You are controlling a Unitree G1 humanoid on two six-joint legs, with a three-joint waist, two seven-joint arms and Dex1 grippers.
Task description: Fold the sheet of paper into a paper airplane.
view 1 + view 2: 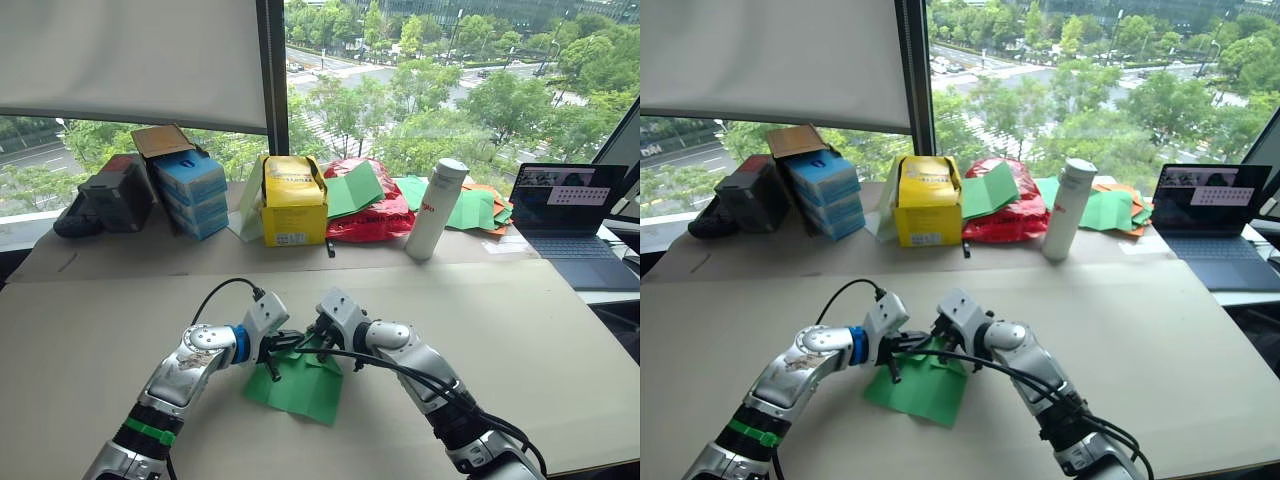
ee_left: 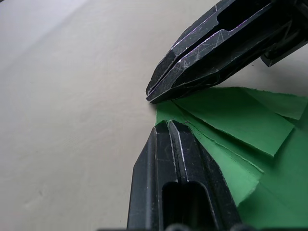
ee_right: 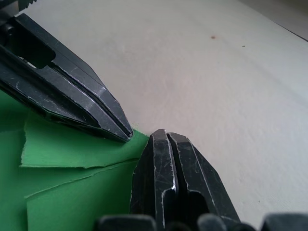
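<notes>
Both pincers meeting tip to tip at the far, pointed end of the thin bright green paper sheet (image 1: 300, 385). Left pincer (image 2: 166, 126) pressed together, tip resting on the paper's point. Right pincer (image 3: 161, 137) likewise pressed together, touching that same corner from the opposite side; no paper visibly caught between either pair of fingers.

Sheet lying flat on the pale beige surface (image 1: 520, 340), spreading from the tips back toward the robot, long axis running roughly from the tips nearward and slightly left. Neither arm clearly nearer: both at the point.

Already partly folded: two layered flaps converging at the point, edges a little ragged, creases visible, wider body behind not yet narrowed into a dart.
</notes>
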